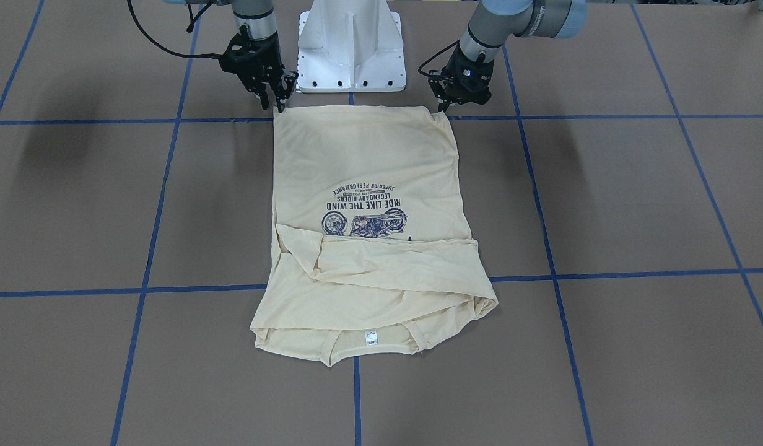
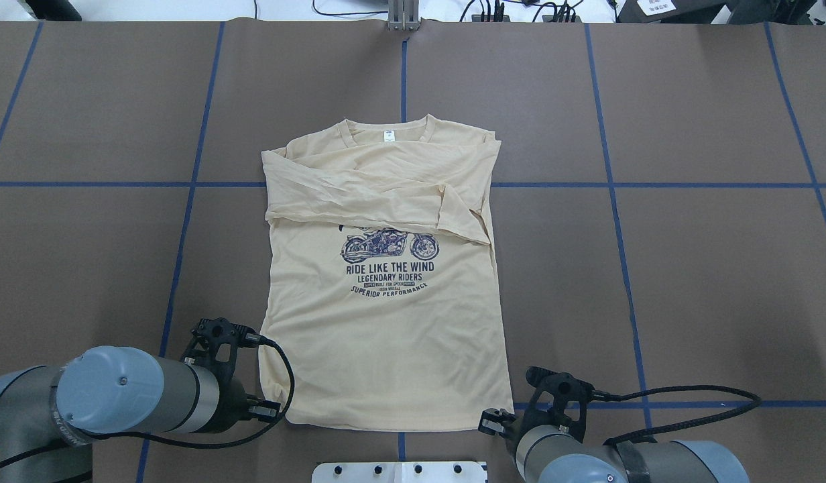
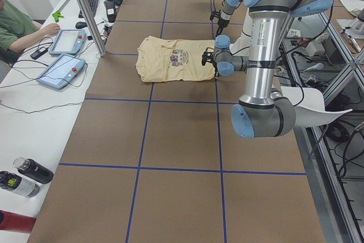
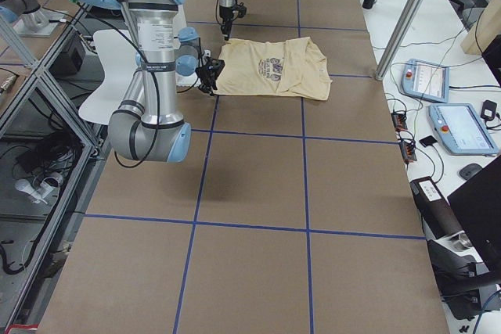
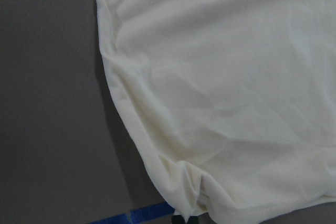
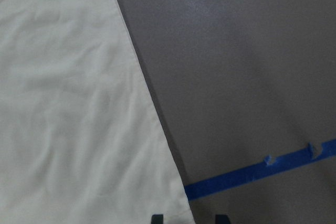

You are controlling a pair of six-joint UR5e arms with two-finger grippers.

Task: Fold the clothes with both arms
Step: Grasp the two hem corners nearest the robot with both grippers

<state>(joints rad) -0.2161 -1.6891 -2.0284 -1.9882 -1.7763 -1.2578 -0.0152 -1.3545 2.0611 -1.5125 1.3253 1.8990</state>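
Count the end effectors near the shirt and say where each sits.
2. The left end effector is at one hem corner of the shirt, the right end effector at the other.

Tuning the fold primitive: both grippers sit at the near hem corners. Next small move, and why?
Probably shut the right gripper on its hem corner of the T-shirt. Its wrist view shows the fingertips apart, with the shirt's edge running between them, so nothing seems pinched there. At the left gripper the corner fabric is bunched, though its jaws are unclear.
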